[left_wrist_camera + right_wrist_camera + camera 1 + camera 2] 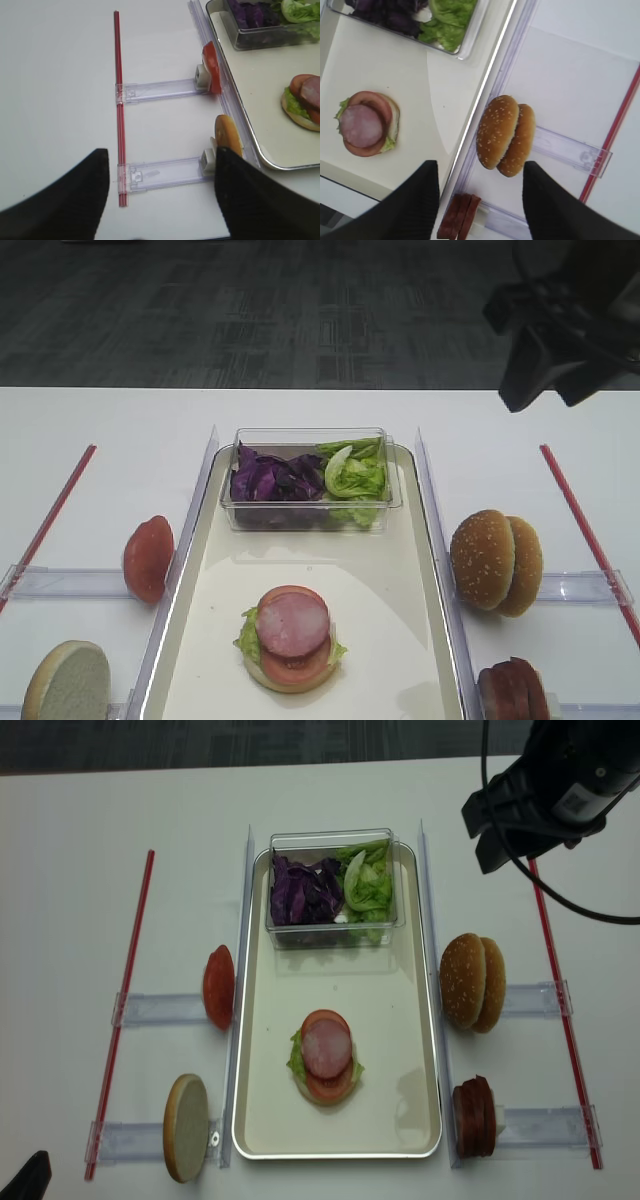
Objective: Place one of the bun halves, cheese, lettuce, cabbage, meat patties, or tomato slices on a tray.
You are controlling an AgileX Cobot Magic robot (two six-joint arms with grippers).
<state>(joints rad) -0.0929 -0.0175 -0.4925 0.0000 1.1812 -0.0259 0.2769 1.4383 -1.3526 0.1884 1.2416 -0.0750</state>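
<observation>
Standing over the table: the tray (420,1020) runs long down the middle, its silvery rim flanked by clear rails on both sides.
Tray contents: a clear plastic box (333,924) at the far end holds purple cabbage (300,892) and green lettuce (366,882); a stack (324,1055) sits towards the near end.
Stack: pale bun base, lettuce, two tomato slices, and one pink meat patty on top.
Bare tray floor: open on all sides of the stack, widest between stack and box.
Right side: two seeded bun halves (472,982) stand on edge in a clear holder just outside the tray's rail; the meat patties (475,1117) stand on edge nearer the front.
Left side: tomato slices (218,986) stand on edge against the rail; a pale-faced bun half (186,1127) stands nearer the front.
Red strips: one on each outer flank, well apart from the tray.
Right gripper (480,195): raised above the bun halves on the right, fingers spread apart, nothing between them.
Left gripper (162,190): raised at the near left edge, jaws apart and empty, clear of the holders.
</observation>
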